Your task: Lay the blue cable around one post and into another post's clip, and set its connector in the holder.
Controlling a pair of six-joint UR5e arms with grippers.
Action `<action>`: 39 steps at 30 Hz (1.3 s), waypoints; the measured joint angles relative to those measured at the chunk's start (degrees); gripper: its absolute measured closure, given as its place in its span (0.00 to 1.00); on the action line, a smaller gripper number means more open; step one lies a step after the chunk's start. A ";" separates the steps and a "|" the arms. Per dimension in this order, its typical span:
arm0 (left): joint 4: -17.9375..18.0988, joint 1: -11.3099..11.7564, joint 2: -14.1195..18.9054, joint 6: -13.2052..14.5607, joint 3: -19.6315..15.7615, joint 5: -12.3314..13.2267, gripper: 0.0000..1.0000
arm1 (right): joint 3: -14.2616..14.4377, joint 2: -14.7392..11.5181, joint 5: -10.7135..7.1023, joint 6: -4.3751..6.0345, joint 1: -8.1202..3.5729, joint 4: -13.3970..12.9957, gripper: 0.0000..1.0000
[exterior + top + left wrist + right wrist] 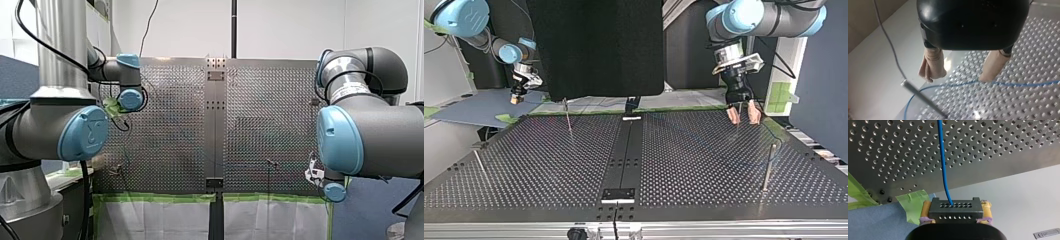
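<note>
my right gripper [955, 213] is clamping the connector [954, 206] side to side between its yellow pads, so the cable [943, 165] is leaving the block's face freely and running straight out over the table [1003, 147]. i judge the grip is leaving that exit uncovered so the line can trail without kinking. the gripper is hanging off the table's edge, over green tape [911, 205] and a blue mat [878, 225]. it is getting open room on every side there, with nothing to strike until it is moving in over the edge.

my left gripper [959, 78] is hovering low over the table with its beige-padded fingers [932, 65] standing apart and holding nothing. the cable is lying slack on the holes just under the tips, running across between them. that is looking like a stance for closing on the line and guiding it. a thin post [923, 98] is standing close beside this gripper, and the cable is curving near its foot; i cannot tell whether they are touching. that post is the nearest thing to bump. in the top view the table's middle is lying open between the posts. the routing and the seating of the connector are not yet done, and i cannot tell which fitting is the holder.
</note>
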 joint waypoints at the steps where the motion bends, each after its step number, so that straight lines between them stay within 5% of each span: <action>1: -0.15 0.45 0.10 -0.06 0.13 -0.23 0.00 | -0.01 0.01 0.00 0.01 0.00 -0.03 1.00; 13: -0.46 5.22 0.69 -0.29 1.80 -1.38 0.00 | -0.03 0.03 -0.51 0.31 0.01 -0.21 1.00; 27: 0.56 6.98 -0.03 -5.95 3.51 3.77 0.00 | -0.03 0.03 -0.54 0.35 0.02 -0.21 1.00; 39: 0.39 8.97 -3.39 -7.45 7.31 4.19 0.00 | -0.01 0.03 -0.53 0.31 0.08 -0.14 1.00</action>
